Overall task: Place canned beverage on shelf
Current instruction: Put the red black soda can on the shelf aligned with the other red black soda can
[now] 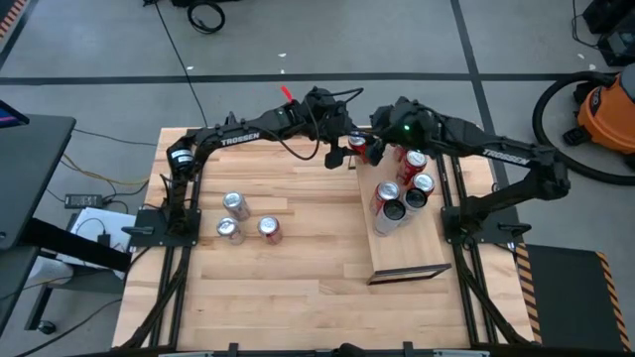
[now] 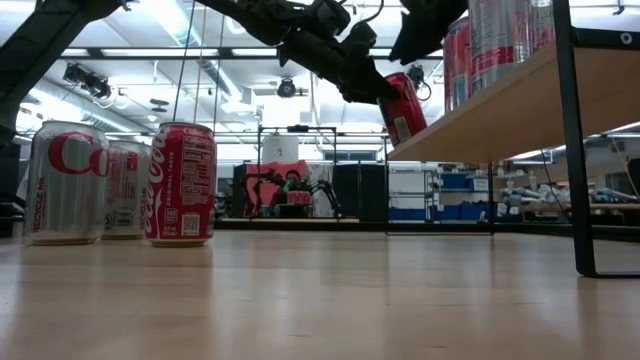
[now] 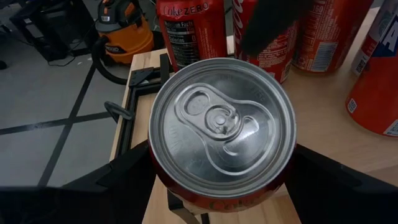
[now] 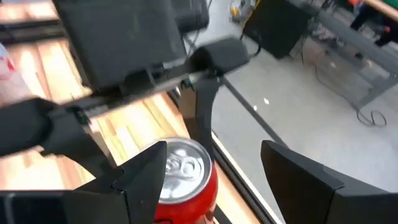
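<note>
Three cans (image 1: pixel 247 220) are sitting on the table, far from both grippers. Left gripper (image 3: pixel 221 180) is squeezing a red can (image 3: pixel 222 127) btwn its fingers, just beside the shelf (image 1: pixel 429 230) edge. Right gripper (image 4: pixel 211 180) is hanging w/ fingers apart, holding nothing, above that can.

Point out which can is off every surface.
The red can gripped in the left hand, tilted in the air beside the light-wood shelf; the others stand upright.

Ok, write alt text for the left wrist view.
The left gripper holds a red can, seen top-down with its silver lid and pull tab. Beyond stand more red cans on the light-wood shelf; an orange shop vacuum sits on the floor.
</note>
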You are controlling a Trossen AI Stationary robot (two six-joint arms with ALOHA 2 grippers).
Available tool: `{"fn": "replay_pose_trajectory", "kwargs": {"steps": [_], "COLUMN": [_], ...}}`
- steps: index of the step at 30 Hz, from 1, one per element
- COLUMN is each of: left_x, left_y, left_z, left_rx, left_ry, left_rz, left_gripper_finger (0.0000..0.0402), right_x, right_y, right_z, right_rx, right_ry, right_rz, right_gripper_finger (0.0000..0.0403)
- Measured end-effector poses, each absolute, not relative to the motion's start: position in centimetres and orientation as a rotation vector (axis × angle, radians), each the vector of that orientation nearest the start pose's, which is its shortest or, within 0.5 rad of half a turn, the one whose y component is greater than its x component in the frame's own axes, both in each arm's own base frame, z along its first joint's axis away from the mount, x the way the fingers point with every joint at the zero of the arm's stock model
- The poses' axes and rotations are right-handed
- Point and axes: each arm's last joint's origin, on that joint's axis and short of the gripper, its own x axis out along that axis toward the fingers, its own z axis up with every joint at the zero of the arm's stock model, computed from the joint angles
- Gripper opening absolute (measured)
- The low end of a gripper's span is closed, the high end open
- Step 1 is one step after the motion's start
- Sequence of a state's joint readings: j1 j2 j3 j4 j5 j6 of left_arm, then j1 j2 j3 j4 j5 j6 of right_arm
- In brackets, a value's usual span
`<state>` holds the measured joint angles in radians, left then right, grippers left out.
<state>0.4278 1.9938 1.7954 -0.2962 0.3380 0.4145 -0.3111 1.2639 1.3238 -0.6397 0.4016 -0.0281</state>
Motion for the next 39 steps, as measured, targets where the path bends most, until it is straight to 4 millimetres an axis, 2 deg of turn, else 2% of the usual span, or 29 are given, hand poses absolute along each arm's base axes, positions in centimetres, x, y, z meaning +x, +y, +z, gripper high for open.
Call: {"fn": "replay_pose_trajectory", "kwargs": {"steps": [7,11,39], "left_x": [42.6,42.6,42.7], "left_y": [18.4,18.4,18.1], "left_z": [30.9,30.9,30.9], "left_rx": [0.222,0.222,0.208], "left_ry": [0.47,0.472,0.483], "left_rz": [-0.008,-0.006,0.006], "left_gripper_finger": [0.0309,0.0309,0.0317], "right_x": [25.3,25.1,24.4], "right_y": [-10.3,-10.7,-10.5], "right_z": [37.6,37.2,37.2], "right_rx": [-0.037,-0.011,0.014], "right_ry": [0.696,0.731,0.762], "right_rz": [-0.706,-0.725,-0.738], "right_gripper_finger": [0.0269,0.0269,0.0269]}}
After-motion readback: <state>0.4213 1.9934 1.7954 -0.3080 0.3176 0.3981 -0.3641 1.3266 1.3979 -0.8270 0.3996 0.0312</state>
